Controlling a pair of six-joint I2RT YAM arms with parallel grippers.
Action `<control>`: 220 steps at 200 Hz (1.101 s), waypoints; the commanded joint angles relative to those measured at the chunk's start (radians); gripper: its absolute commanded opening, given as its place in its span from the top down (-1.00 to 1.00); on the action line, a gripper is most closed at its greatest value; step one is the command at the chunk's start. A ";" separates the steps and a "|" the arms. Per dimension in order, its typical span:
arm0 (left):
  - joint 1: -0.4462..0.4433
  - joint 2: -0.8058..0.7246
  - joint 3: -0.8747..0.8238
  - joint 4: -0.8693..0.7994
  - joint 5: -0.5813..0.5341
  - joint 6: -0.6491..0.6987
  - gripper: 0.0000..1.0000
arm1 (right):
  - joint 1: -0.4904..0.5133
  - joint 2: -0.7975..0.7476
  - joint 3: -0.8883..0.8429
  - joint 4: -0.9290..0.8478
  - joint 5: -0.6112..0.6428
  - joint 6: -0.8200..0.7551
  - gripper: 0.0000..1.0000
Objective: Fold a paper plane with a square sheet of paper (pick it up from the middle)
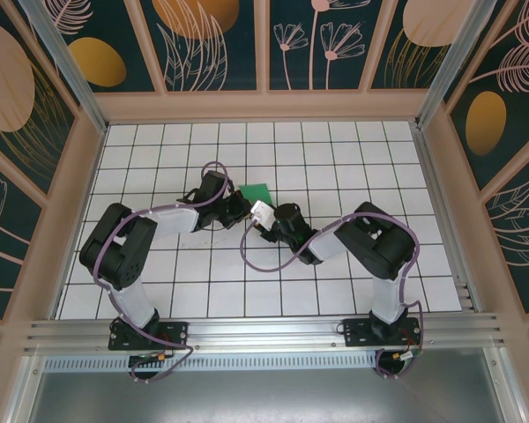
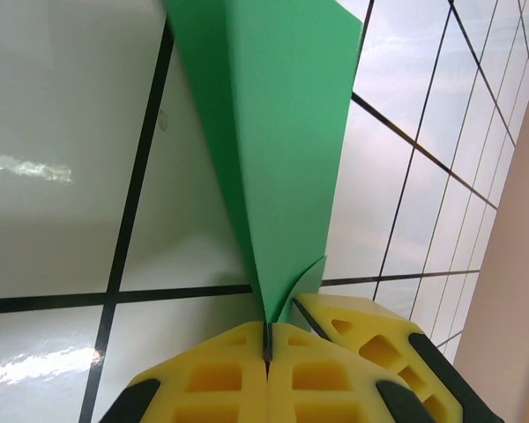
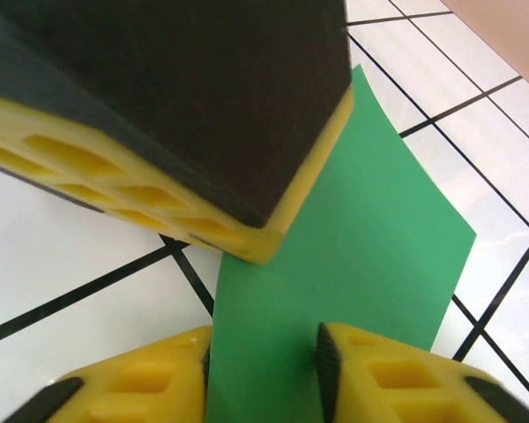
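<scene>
The bright green sheet of paper (image 1: 257, 190) stands off the tiles just beyond both grippers. In the left wrist view the paper (image 2: 282, 132) is creased lengthwise and narrows to a point like a paper plane's nose. My left gripper (image 2: 267, 339) is shut on that point, and a small flap curls off to the right. A finger (image 2: 370, 339) of the right gripper sits just beside it. In the right wrist view the paper (image 3: 361, 229) runs between the spread jaws of my right gripper (image 3: 264, 357), which is open. The left gripper's finger (image 3: 159, 88) hangs close above.
The two grippers (image 1: 241, 210) (image 1: 263, 212) meet at mid-table on the white gridded floor (image 1: 335, 150). Purple cables loop off both arms. Wooden-framed walls (image 1: 264, 106) close in the back and sides, and a metal rail (image 1: 264, 330) runs along the near edge.
</scene>
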 commanded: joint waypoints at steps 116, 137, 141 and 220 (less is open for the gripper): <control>0.097 -0.161 -0.038 -0.022 -0.041 0.023 0.08 | 0.000 -0.041 0.021 -0.087 -0.110 0.143 0.89; 0.113 -0.185 -0.059 -0.024 -0.071 0.026 0.00 | -0.009 -0.037 0.038 -0.115 -0.150 0.224 0.90; 0.113 -0.188 -0.064 -0.023 -0.076 0.027 -0.02 | -0.012 -0.037 0.043 -0.125 -0.157 0.240 0.90; 0.119 -0.210 -0.176 0.083 -0.119 0.010 -0.08 | -0.092 -0.022 0.101 -0.201 -0.276 0.580 0.99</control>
